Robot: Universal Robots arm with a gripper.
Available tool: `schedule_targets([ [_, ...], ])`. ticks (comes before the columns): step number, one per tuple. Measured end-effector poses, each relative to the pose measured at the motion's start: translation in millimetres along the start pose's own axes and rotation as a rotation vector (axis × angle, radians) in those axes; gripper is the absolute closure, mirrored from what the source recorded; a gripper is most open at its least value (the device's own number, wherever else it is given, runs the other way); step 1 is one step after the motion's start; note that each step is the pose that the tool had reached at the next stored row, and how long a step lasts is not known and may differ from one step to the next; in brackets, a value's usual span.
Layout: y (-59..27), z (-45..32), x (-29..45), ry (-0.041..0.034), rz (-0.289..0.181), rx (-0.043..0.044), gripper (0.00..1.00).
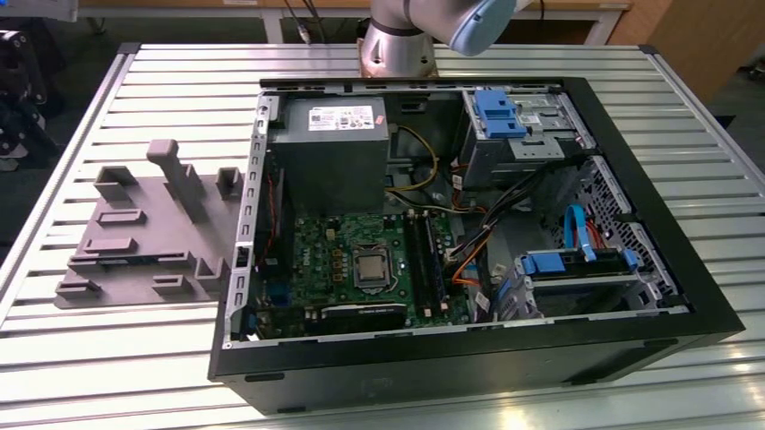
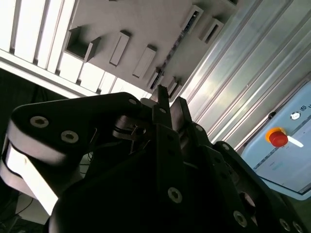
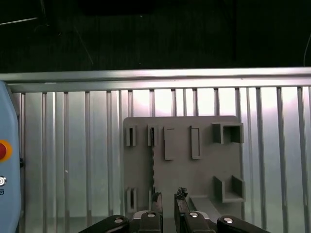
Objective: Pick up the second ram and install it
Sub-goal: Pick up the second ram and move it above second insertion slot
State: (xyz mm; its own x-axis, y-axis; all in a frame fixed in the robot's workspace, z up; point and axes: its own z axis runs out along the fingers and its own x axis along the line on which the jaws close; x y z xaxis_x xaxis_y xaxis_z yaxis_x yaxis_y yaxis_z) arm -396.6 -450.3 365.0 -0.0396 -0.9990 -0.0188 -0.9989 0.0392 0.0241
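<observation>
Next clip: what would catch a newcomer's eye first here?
The open computer case with its green motherboard dominates the slatted table in the exterior view. A grey moulded tray lies to the exterior view's left of it; in the first wrist view the end effector, fingers apart, points at that tray.

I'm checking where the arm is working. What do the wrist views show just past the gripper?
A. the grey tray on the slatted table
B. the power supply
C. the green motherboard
A: in the first wrist view the grey tray lies on the slatted table just beyond the gripper.
</observation>
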Motion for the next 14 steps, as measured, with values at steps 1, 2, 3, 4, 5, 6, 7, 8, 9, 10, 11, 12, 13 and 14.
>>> schedule_targets([
  [1,0.0,1.0,0.1,0.0000,0.000,0.0016,0.75],
  [2,-0.1,2.0,0.2,-0.0002,0.000,0.0036,0.75],
  [3,-0.1,2.9,0.3,-0.0002,-0.001,0.0056,0.75],
  [4,-0.1,3.8,0.4,-0.0002,-0.001,0.0077,0.75],
  [5,-0.1,4.6,0.5,-0.0002,-0.001,0.0105,0.75],
  [6,-0.1,5.5,0.6,-0.0004,-0.001,0.0133,0.75],
  [7,-0.2,6.5,0.7,-0.0006,-0.001,0.0156,0.75],
  [8,-0.2,7.8,0.7,-0.0008,-0.001,0.0169,0.75],
  [9,-0.2,9.1,0.7,-0.0006,-0.002,0.0174,0.75],
  [10,-0.3,10.4,0.8,-0.0006,-0.002,0.0178,0.75],
  [11,-0.3,11.6,0.8,-0.0006,-0.002,0.0178,0.75],
  [12,-0.3,12.9,0.8,-0.0006,-0.002,0.0179,0.75],
  [13,-0.4,14.1,0.8,-0.0006,-0.002,0.0179,0.75],
  [14,-0.4,15.3,0.9,-0.0006,-0.002,0.0179,0.75],
])
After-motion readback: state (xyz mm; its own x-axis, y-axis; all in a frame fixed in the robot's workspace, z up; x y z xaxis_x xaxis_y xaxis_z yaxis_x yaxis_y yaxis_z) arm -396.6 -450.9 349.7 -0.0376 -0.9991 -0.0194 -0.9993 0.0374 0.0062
